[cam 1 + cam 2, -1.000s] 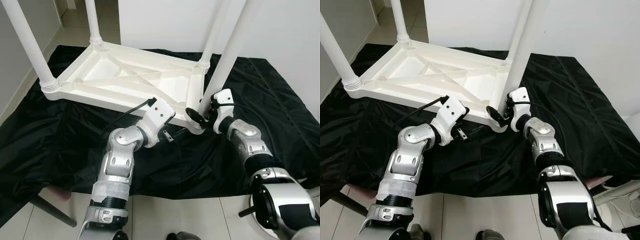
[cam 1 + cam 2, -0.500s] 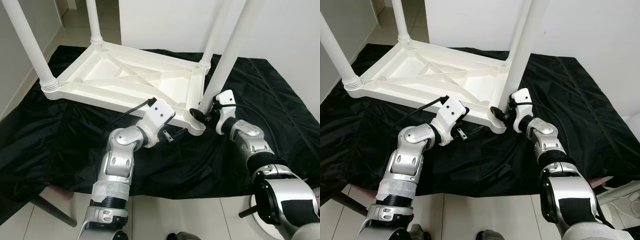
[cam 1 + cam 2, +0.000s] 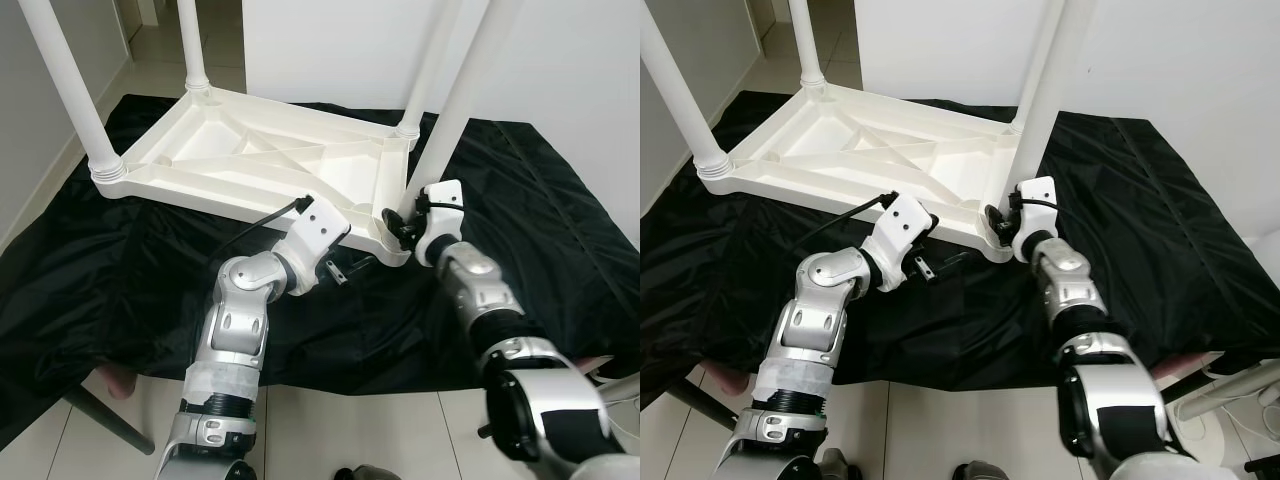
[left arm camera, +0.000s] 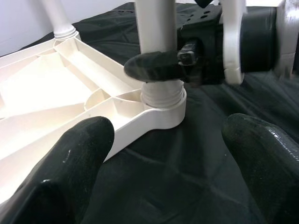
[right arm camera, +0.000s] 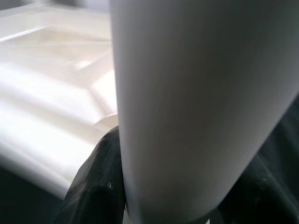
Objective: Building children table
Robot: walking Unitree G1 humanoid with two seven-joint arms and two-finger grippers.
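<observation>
A white plastic children's table (image 3: pixel 250 160) lies upside down on a black sheet, its legs pointing up. My right gripper (image 3: pixel 400 222) is shut around the base of the near-right leg (image 3: pixel 447 100), just above its corner socket (image 4: pixel 161 105). In the right wrist view the leg (image 5: pixel 187 93) sits between the black fingers (image 5: pixel 96 186). My left gripper (image 3: pixel 345 272) is open and low over the sheet beside the table's front edge, pointing at that same corner. In the left wrist view its fingertips (image 4: pixel 70 154) stand wide apart and hold nothing.
The black sheet (image 3: pixel 120 270) covers a raised work table under the children's table, with pale tiles (image 3: pixel 350 430) in front. A white wall (image 3: pixel 340 40) stands right behind. A dark slanted leg (image 3: pixel 100 420) shows at lower left and a white stand (image 3: pixel 1230 385) at lower right.
My right wrist has turned around the base of the leg, and its forearm has swung inward toward the table. The left arm has stayed put. The view has shifted slightly.
</observation>
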